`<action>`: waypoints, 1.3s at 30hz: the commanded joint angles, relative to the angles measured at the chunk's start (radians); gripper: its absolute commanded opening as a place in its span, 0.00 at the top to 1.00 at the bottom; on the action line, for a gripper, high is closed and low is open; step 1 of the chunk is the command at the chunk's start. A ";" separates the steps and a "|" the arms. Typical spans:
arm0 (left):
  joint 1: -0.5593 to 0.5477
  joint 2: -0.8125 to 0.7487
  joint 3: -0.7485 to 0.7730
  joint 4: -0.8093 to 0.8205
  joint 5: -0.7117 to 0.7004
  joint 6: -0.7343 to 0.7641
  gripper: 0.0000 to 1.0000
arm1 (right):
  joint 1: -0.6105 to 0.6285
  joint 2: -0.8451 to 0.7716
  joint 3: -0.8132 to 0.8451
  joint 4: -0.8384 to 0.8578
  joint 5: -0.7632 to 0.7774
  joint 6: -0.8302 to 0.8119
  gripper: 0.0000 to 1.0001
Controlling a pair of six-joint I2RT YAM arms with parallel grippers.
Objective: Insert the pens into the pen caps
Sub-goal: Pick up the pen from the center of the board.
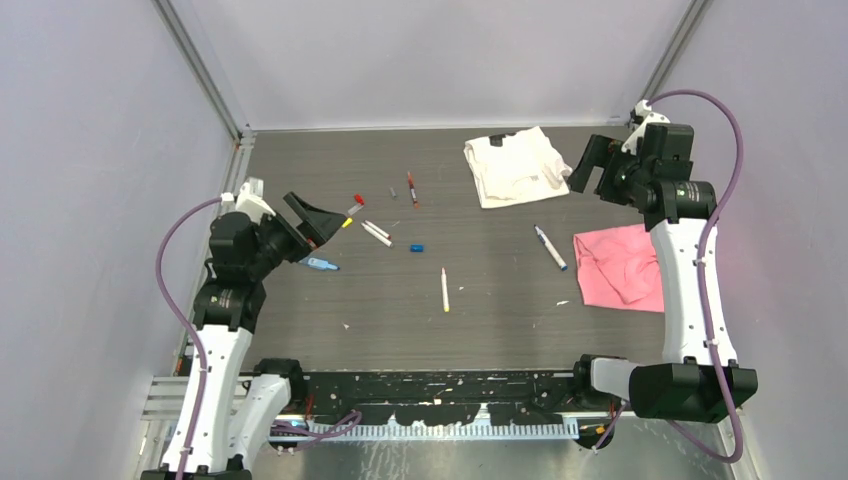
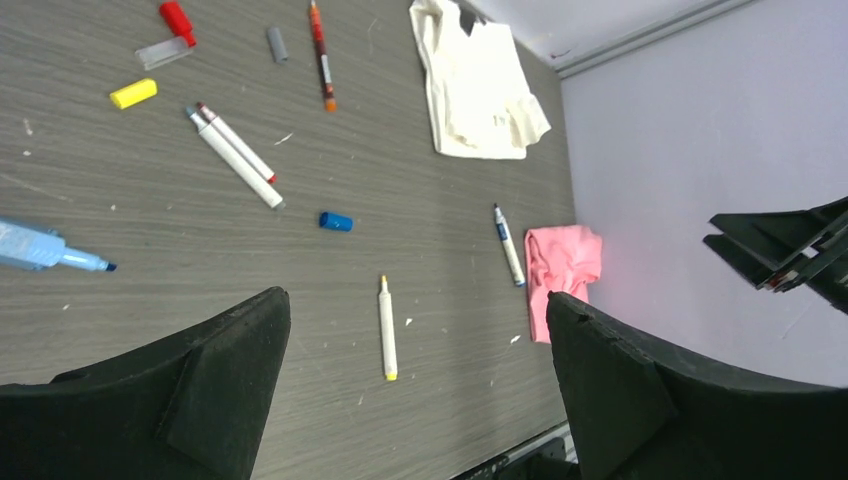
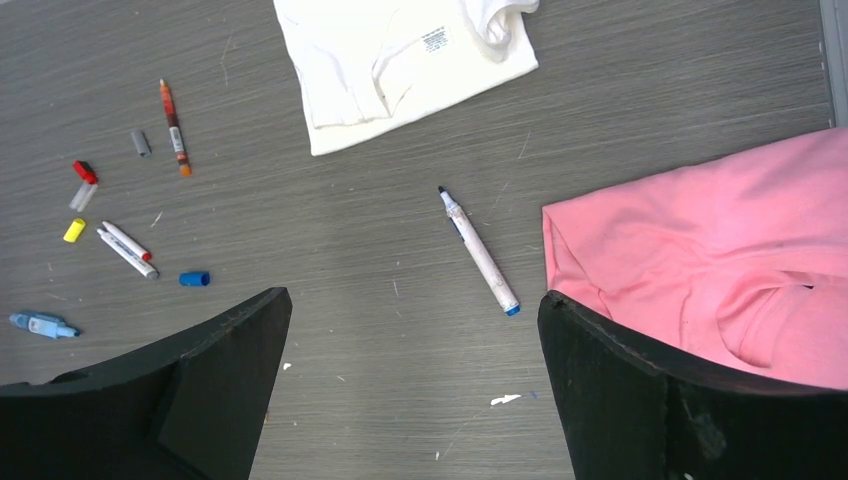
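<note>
right wrist: pen (image 3: 478, 250) between fingers (image 3: 200, 400) (untouched)

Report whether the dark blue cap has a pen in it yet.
No pen in it. The dark blue cap lies by itself, with no pen sticking out of it or touching it.

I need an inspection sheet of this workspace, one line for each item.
Surface: dark wood-grain table, with white specks scattered on it.
Job's things: pens and pen caps lie loose, mostly on the left half.
Clutter: white cloth at the far side, pink cloth on the right.
Hands: left hand and right hand are open and empty.
Cables: purple cables loop along both arms.
Surroundings: plain walls, metal frame posts.
</note>
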 commanded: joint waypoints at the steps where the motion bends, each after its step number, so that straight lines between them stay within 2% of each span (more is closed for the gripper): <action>1: 0.011 0.010 -0.005 0.119 0.041 -0.034 0.00 | -0.005 0.017 0.015 0.049 -0.028 -0.010 0.00; 6: 0.011 0.040 0.037 0.062 0.068 0.020 0.01 | -0.004 0.030 0.016 0.049 -0.184 -0.095 0.00; 9: -0.013 0.075 0.065 0.005 0.042 0.073 0.05 | 0.009 0.041 0.011 0.031 -0.393 -0.242 0.00; 12: -0.120 0.132 0.114 -0.085 -0.096 0.166 0.06 | 0.018 0.061 0.018 -0.061 -0.584 -0.391 0.00; 14: -0.220 0.178 0.148 -0.135 -0.212 0.224 0.06 | 0.021 0.071 0.011 -0.116 -0.653 -0.446 0.00; 16: -0.292 0.222 0.178 -0.170 -0.301 0.265 0.06 | 0.022 0.074 -0.014 -0.119 -0.653 -0.435 0.00; 18: -0.317 0.252 0.178 -0.185 -0.331 0.276 0.07 | 0.022 0.077 -0.037 -0.116 -0.646 -0.436 0.00; 24: -0.323 0.267 0.088 -0.085 -0.286 0.191 0.10 | 0.022 0.068 -0.081 -0.127 -0.612 -0.462 0.00; 28: -0.325 0.297 0.054 -0.041 -0.307 0.163 0.12 | 0.022 0.061 -0.105 -0.122 -0.581 -0.461 0.00; 31: -0.324 0.361 0.060 0.009 -0.344 0.223 0.13 | 0.022 0.058 -0.120 -0.114 -0.582 -0.445 0.00; 39: -0.304 0.613 0.266 -0.024 -0.370 0.431 0.10 | 0.022 0.069 -0.133 -0.091 -0.592 -0.417 0.00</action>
